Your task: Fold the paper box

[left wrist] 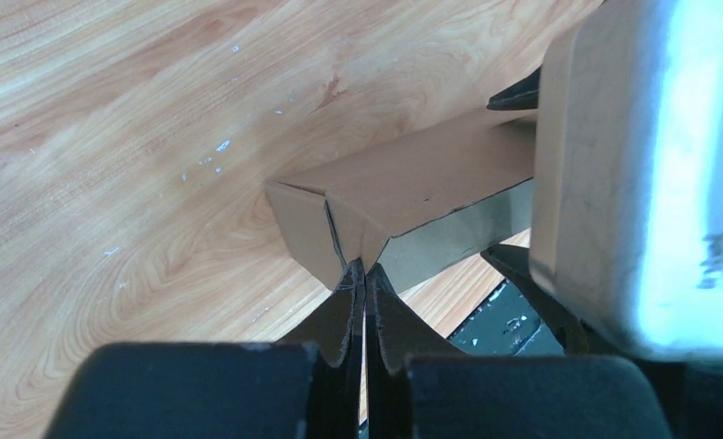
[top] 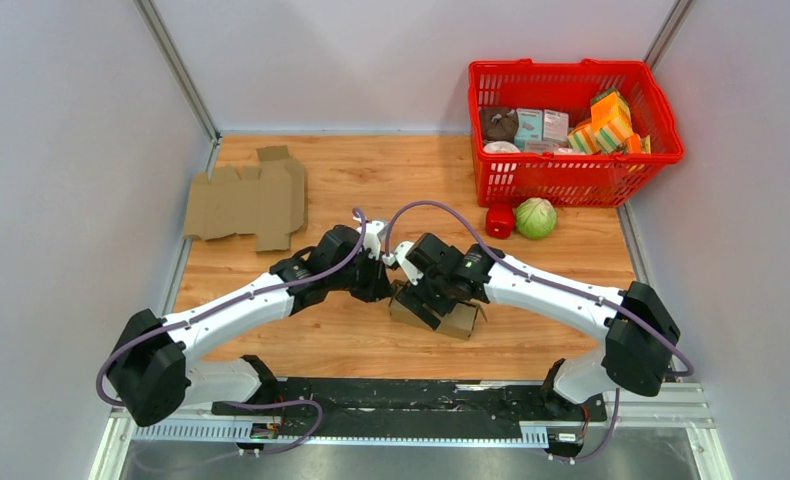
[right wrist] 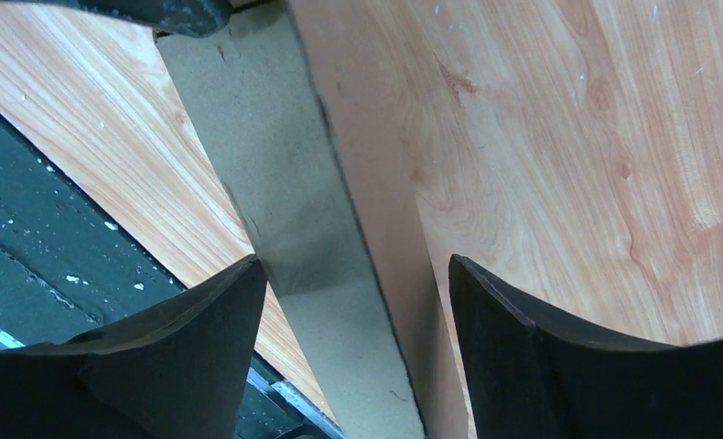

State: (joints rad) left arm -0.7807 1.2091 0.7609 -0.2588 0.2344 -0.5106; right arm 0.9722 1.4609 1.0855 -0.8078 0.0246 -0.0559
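A partly folded brown paper box [top: 453,319] lies on the wooden table near the front, between both grippers. My left gripper [top: 383,287] is at the box's left end. In the left wrist view its fingers [left wrist: 365,274] are pressed together on a folded corner of the box [left wrist: 404,183]. My right gripper [top: 427,293] is over the box from the right. In the right wrist view it [right wrist: 356,274] is open, and the body of the box [right wrist: 339,229] is between the two fingers [right wrist: 188,329].
A flat unfolded cardboard blank [top: 248,200] lies at the back left. A red basket [top: 571,160] full of groceries stands at the back right, with a small red object [top: 499,221] and a green cabbage [top: 536,217] in front of it. The black base rail [top: 401,395] runs along the near edge.
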